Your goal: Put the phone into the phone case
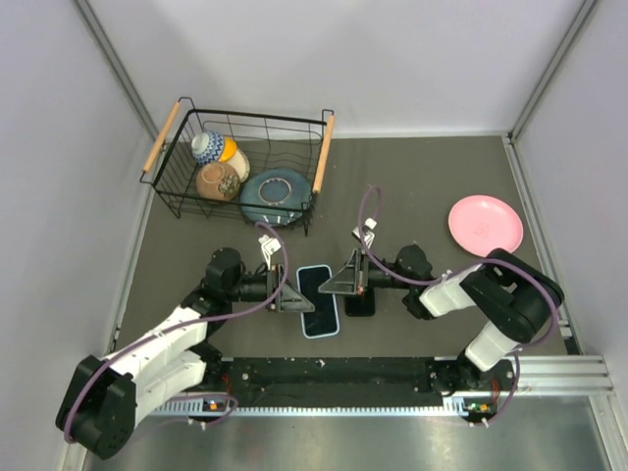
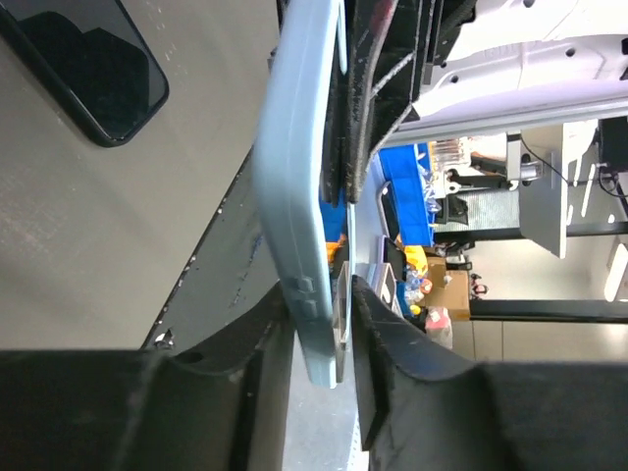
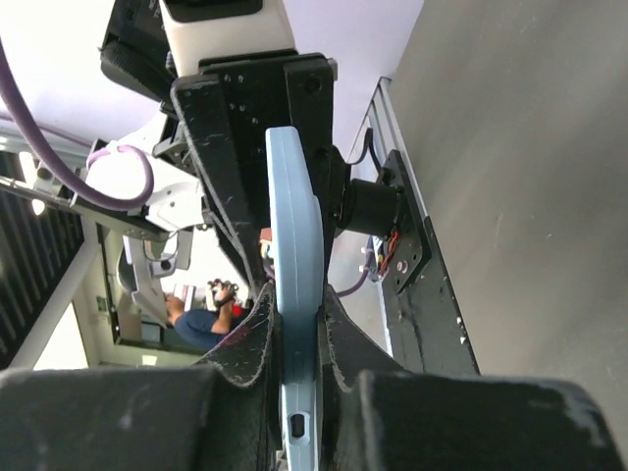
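1. Your left gripper (image 1: 294,297) is slightly open around the left edge of the light blue phone case (image 1: 318,301), with a finger on each face.
2. Your right gripper (image 1: 345,285) clamps the opposite edge, so the case spans between your two arms.
3. The black phone (image 1: 360,302) lies flat on the grey table (image 1: 422,186). It is just right of the case and partly covered by your right gripper from overhead.

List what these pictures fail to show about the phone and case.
Phone: top view, partly under the right gripper; left wrist view, cut off by the frame edge.
Phone case: wrist views show it edge-on.
Left gripper: left wrist view, whether it touches the case is unclear.
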### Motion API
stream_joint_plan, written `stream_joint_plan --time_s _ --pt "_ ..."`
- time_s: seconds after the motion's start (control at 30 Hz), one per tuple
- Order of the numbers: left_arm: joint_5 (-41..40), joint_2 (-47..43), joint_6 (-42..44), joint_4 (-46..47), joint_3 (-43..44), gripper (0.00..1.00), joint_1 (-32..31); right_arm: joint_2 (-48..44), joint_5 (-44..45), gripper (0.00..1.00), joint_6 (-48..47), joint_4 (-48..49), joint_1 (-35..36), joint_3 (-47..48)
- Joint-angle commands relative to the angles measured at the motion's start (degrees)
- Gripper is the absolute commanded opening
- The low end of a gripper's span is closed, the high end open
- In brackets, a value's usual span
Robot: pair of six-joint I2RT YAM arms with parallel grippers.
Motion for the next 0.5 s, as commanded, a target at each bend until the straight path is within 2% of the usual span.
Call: stream_joint_plan --time_s 0.0,0.07,0.13,0.3,0.47 --pt "0.6 -1.4 2.9 -1.3 3.2 0.40 -0.3 -1.6 2.6 0.00 2.8 18.2 -1.1 2.1" --pt "-1.6 -3.2 4.0 -4.4 3.3 0.44 -0.4 -2.7 4.0 0.00 3.4 18.2 -2.2 1.4" --pt "-2.7 -4.3 3.9 -5.0 2.6 0.45 -0.4 -4.0 4.6 0.00 4.6 18.2 -3.8 1.0" --pt "-4.3 -7.4 2.8 -4.2 1.2 0.43 -0.3 -4.5 4.7 0.00 5.9 18.2 -5.5 0.2" --pt "-5.1 -6.6 2.9 -4.0 1.3 0.39 -0.4 -4.3 4.7 0.00 6.0 18.2 -5.4 0.3"
